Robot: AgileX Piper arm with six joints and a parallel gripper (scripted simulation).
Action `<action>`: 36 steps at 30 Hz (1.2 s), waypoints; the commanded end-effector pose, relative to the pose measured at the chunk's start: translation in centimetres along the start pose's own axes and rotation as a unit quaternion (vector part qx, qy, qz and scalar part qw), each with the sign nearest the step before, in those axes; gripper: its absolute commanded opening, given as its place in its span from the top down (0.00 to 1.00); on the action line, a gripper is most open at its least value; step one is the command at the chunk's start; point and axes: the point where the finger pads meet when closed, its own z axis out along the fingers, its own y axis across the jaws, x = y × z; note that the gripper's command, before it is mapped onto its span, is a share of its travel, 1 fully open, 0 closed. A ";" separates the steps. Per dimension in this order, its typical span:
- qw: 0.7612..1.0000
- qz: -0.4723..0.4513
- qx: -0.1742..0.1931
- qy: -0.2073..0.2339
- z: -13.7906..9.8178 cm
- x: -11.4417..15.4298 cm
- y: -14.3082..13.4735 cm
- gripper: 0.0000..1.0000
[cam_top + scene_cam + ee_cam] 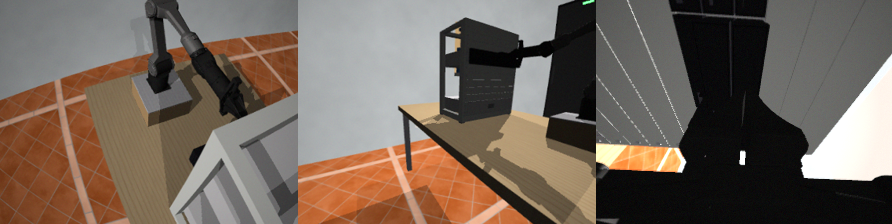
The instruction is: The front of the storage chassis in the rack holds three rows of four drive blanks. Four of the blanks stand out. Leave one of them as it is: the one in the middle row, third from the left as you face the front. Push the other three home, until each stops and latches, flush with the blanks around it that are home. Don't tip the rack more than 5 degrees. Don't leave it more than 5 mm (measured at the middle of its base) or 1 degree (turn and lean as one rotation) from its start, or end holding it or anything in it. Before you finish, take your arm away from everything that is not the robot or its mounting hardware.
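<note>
The dark rack stands on the wooden table; in the top view only its pale upper frame shows at the lower right. A long dark storage chassis lies across its upper part. My gripper is shut with nothing between the fingers, and its tip is at the outer end of that chassis. In the top view the gripper hangs just before the rack's top edge. In the wrist view the shut fingers point at the dark chassis straight ahead.
The arm's base block sits on the table behind the gripper, and it also shows in the exterior view. A tall dark panel stands at the right. The table's edge runs near the rack; tiled floor lies below.
</note>
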 end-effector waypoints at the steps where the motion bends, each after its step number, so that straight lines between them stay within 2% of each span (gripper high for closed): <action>1: 1.000 0.000 0.001 0.000 0.0 0.0 -0.1 1.00; 27: 1.000 0.000 0.001 0.000 2.0 0.0 -0.1 1.00; 36: 1.000 0.000 0.001 0.000 2.0 0.0 -0.1 1.00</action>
